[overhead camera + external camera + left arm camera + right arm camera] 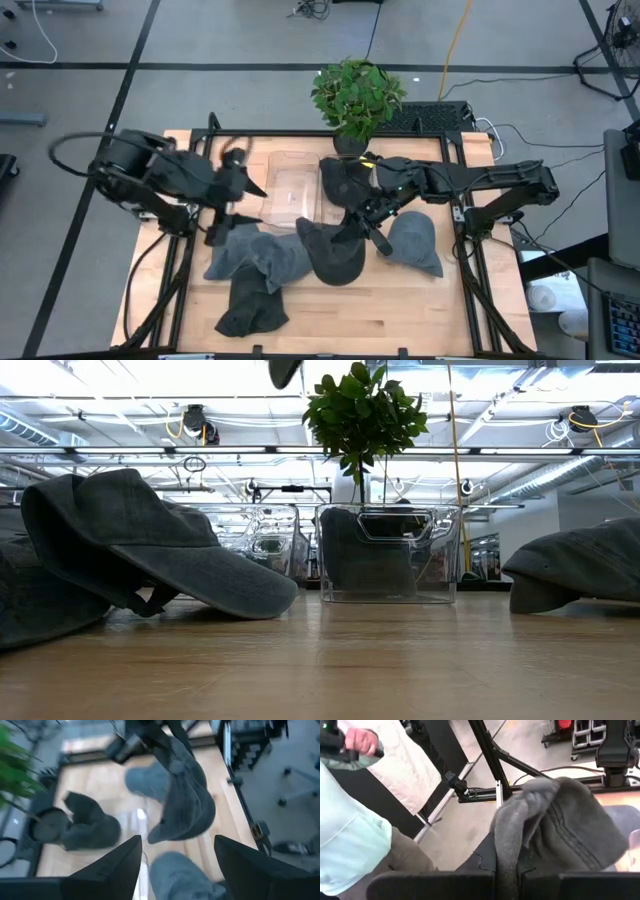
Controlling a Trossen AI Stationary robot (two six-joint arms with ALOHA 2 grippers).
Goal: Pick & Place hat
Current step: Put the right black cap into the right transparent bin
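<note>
Hat (335,255) hangs pinched in our right gripper (368,228) above the table (400,320); our left gripper (232,190) is spread, empty. One hat fills the clear bin (290,190); several remain.

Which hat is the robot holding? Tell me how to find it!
Find the leafy plant at the table's far edge. Just nearer sits the clear bin, and beside it the right tool pinches a dark grey cap. It is the only hat held; the others lie loose.

Matt cloth hats (335,255) (stitched) on smooth wooden table (400,310).
</note>
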